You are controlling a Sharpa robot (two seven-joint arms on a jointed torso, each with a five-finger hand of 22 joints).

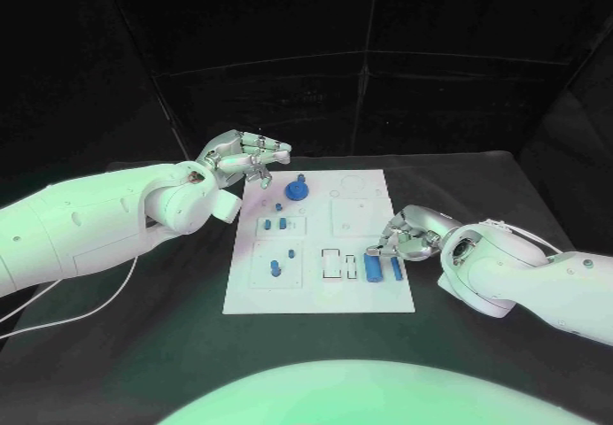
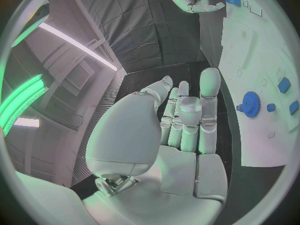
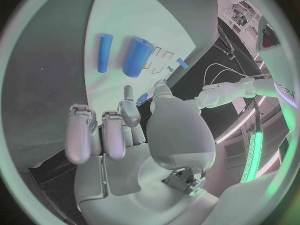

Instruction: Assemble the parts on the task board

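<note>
The board [image 1: 320, 292] is seen flat on the bench [image 1: 128, 354], between the two hands. The left hand [image 1: 245, 158] is held above the board's far left corner, fingers loosely apart, nothing gripped; a blue gear [image 1: 298, 190] stands just beside it. The right hand [image 1: 402, 235] is raised at the board's right edge, fingers apart and empty, with two blue cylinders [image 1: 375, 267] lying just in front of its fingertips.
</note>
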